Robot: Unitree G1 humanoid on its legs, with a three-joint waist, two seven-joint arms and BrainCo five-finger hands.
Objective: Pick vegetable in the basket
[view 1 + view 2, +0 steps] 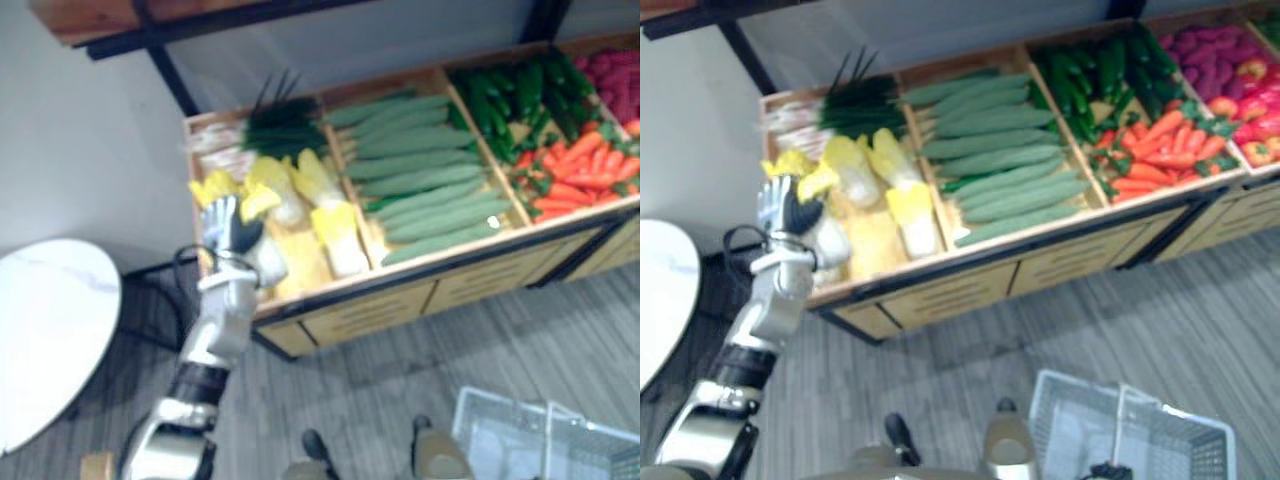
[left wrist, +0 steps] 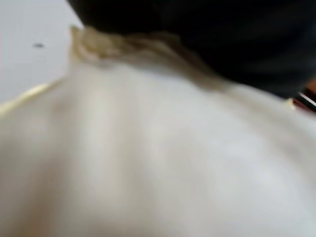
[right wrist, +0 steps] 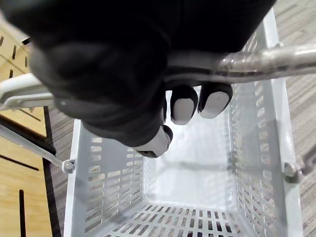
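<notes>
Lying in the leftmost compartment (image 1: 300,252) of the long wooden produce shelf (image 1: 400,300), a yellow-leaved, white-stemmed cabbage (image 1: 270,262) has the left robot hand (image 1: 232,225) against it; finger grip cannot be told. Right robot hand (image 3: 148,98) is curled round the metal handle (image 3: 256,61) of a white slotted plastic basket (image 3: 103,197).

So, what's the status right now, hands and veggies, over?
Left hand at a cabbage in the stand's end bin, grip unclear. Right hand curled round the basket handle; basket empty. Nothing in the way.
</notes>
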